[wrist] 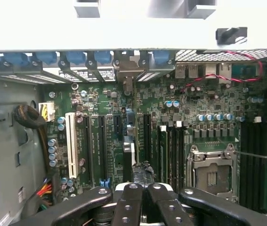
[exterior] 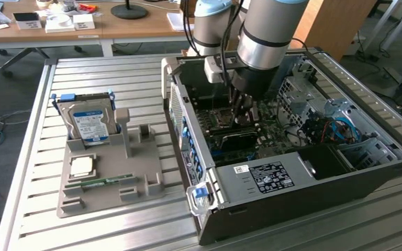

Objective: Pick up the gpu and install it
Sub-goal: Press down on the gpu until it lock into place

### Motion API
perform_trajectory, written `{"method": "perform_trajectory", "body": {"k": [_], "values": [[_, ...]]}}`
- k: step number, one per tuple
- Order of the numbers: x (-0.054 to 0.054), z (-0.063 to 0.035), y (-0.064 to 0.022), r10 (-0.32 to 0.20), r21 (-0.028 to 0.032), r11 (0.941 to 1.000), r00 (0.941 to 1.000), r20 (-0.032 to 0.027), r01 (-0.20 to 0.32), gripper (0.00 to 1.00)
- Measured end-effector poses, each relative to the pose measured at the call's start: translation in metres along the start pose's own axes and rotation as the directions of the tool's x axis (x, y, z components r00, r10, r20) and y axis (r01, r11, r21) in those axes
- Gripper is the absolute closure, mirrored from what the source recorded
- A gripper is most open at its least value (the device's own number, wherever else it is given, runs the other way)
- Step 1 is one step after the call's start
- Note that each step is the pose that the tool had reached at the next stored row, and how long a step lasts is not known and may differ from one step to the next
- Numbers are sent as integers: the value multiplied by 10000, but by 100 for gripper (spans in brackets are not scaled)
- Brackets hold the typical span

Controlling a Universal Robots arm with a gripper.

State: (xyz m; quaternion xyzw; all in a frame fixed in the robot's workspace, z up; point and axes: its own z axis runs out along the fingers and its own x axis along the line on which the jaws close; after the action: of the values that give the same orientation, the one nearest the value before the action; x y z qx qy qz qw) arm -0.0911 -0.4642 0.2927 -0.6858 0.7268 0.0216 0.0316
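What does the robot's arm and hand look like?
The arm is a fat, shiny silver tube with a black ring around it and pale blue-grey joints. A thin cable runs down beside it. The hand is black, with jointed metal fingers dotted with little round bolts.

The arm is running off the top edge in the exterior view, so its upper part is not showing. The tool is reaching down inside the case, and its tips are blending into the dark board below them. In the wrist view the tool is being cut off by the picture's edge. The gpu is showing there edge-on, partly covered by the fingers. The label is carrying print too small to read.
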Motion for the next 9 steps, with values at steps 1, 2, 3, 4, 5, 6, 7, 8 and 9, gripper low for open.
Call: {"method": "perform_trajectory", "body": {"k": [1, 2, 3, 4, 5, 6, 7, 8, 9], "values": [[-1, -14, 0, 0, 0, 10000, 10000, 1, 0, 89], [-2, -23, 0, 0, 0, 10000, 10000, 0, 0, 89], [-2, -25, 0, 0, 1, 10000, 10000, 2, 0, 89], [-2, -25, 0, 0, 1, 10000, 10000, 2, 0, 89], [-2, -25, 0, 0, 1, 10000, 10000, 2, 0, 89], [-2, -25, 0, 0, 1, 10000, 10000, 2, 0, 89], [-2, -26, 0, 0, 0, 10000, 10000, 1, 0, 89], [-2, -26, 0, 0, 0, 10000, 10000, 0, 0, 89], [-2, -26, 0, 0, 0, 10000, 10000, 0, 0, 89]]}}
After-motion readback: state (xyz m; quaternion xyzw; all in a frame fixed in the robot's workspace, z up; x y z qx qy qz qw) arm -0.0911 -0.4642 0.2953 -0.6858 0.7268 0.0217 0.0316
